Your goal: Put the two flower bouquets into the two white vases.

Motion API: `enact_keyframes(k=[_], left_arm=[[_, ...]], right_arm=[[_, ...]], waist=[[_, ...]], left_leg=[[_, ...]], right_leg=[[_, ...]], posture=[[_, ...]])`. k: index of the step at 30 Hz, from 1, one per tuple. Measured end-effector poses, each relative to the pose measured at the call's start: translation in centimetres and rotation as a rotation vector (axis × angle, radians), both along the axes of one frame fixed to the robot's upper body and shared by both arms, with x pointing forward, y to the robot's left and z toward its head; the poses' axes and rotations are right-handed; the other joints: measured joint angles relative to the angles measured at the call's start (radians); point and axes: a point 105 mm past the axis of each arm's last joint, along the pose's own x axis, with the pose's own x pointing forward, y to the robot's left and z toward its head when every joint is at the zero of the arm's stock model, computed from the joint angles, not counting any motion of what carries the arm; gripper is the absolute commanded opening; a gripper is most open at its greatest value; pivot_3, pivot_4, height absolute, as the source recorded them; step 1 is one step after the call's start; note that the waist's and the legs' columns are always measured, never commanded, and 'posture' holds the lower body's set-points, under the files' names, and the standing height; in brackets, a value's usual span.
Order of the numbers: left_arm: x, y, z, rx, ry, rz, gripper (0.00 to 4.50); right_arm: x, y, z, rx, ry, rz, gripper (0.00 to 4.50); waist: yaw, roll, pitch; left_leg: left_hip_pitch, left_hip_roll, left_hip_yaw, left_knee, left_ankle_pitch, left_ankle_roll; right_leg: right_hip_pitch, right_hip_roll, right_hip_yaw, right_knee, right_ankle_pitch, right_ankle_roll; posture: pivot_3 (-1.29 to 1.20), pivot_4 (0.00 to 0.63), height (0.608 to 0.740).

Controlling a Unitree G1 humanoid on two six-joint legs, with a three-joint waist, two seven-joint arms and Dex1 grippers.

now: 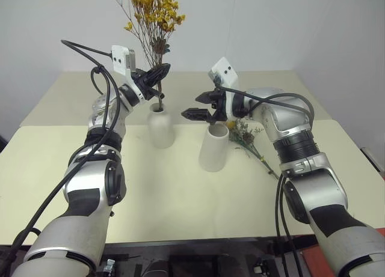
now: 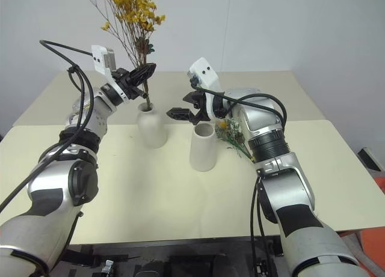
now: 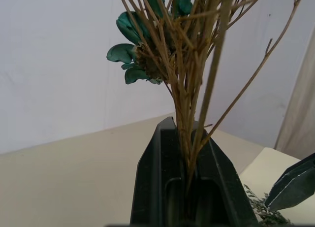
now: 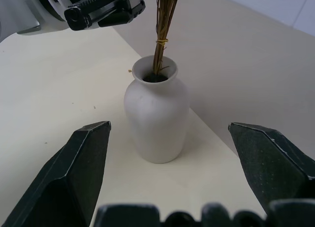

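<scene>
The first insertion is in hand: the left hand (image 1: 157, 73) is clamped on the stems of the yellow bouquet (image 1: 155, 11), and the stem ends already stand inside the mouth of the bottle vase (image 1: 161, 127), as the right wrist view confirms. The bouquet stands upright above the neck, blooms high over the desk (image 1: 180, 187). The next move, by judgement, calls for the left hand to lower the stems until they seat, then release and withdraw upward without dragging the bunch out or tipping the narrow-necked vase. The second bouquet, the grey-green sprig (image 1: 243, 134), lies on the desk just beside the wide vase (image 1: 214, 148), on its right side; this one is not yet picked up, and that vase looks empty. The left arm reaches forward with the wrist raised, its hand pointing inward toward the stems just above the vase neck. The right arm is bent across toward the centre, its hand (image 1: 200, 106) above the wide vase with fingers spread wide apart, holding nothing, facing the bottle vase.
</scene>
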Motion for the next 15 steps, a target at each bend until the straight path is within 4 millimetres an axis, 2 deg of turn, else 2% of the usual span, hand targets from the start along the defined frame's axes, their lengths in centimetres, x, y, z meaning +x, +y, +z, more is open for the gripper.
enact_keyframes(k=[8, 15], left_arm=[[0.1, 0.2, -0.6, 0.029, 0.011, 0.012, 0.03], [0.3, 1.1, -1.5, 0.04, 0.03, 0.051, 0.03]], right_arm=[[-0.1, 0.2, 0.0, 0.001, 0.002, 0.009, 4.5], [-0.2, 0.3, 0.0, 0.002, 0.002, 0.018, 4.5]], waist=[[0.0, 0.0, 0.0], [0.0, 0.0, 0.0]], left_leg=[[-0.001, 0.0, 0.0, 0.0, 0.0, 0.0], [-0.001, 0.0, 0.0, 0.0, 0.0, 0.0]], right_leg=[[0.0, 0.0, 0.0, 0.0, 0.0, 0.0], [0.0, 0.0, 0.0, 0.0, 0.0, 0.0]], posture=[[0.0, 0.15, 0.74], [0.0, 0.15, 0.74]])
